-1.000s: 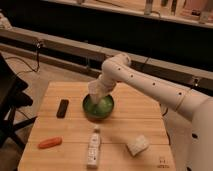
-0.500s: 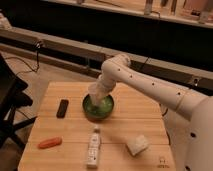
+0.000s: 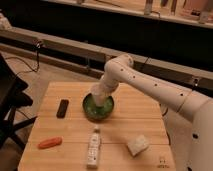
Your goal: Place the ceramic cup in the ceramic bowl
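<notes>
The green ceramic bowl (image 3: 95, 111) sits near the middle of the wooden table. My gripper (image 3: 101, 98) reaches down from the white arm right over the bowl, its tip inside the rim. A white shape at the gripper's tip, low in the bowl, looks like the ceramic cup (image 3: 103, 101), but it merges with the white gripper and I cannot separate the two.
A black remote (image 3: 62, 108) lies left of the bowl. An orange carrot-like item (image 3: 49, 143) lies at the front left. A white labelled bottle (image 3: 93, 147) lies in front of the bowl. A pale sponge-like block (image 3: 137, 144) sits at the front right. A dark chair stands at the left.
The arm has barely moved; the gripper stays over the bowl, perhaps a touch lower.
</notes>
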`<state>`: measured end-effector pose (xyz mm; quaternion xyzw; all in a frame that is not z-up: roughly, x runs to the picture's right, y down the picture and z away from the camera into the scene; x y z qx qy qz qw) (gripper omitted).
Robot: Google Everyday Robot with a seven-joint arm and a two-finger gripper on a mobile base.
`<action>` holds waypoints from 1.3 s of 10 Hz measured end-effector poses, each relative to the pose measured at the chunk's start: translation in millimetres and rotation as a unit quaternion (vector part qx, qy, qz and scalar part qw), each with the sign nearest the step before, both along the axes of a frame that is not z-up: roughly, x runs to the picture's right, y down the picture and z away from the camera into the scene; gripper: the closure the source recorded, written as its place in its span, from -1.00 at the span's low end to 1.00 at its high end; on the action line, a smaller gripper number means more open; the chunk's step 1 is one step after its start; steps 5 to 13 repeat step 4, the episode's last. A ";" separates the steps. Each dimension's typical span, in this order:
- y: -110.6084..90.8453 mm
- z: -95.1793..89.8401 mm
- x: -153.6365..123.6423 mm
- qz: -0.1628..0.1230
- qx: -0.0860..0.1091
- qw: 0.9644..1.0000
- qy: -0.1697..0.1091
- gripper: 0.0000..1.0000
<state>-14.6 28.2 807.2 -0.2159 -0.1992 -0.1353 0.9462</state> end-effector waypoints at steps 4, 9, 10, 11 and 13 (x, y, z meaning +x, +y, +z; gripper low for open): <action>0.3 2.3 7.5 0.001 0.000 1.000 0.001 -0.30; 0.3 2.3 7.5 0.001 0.000 1.000 0.001 -0.30; 0.3 2.3 7.5 0.001 0.000 1.000 0.001 -0.30; 0.3 2.3 7.5 0.001 0.000 1.000 0.001 -0.30; 0.3 2.3 7.5 0.001 0.000 1.000 0.001 -0.30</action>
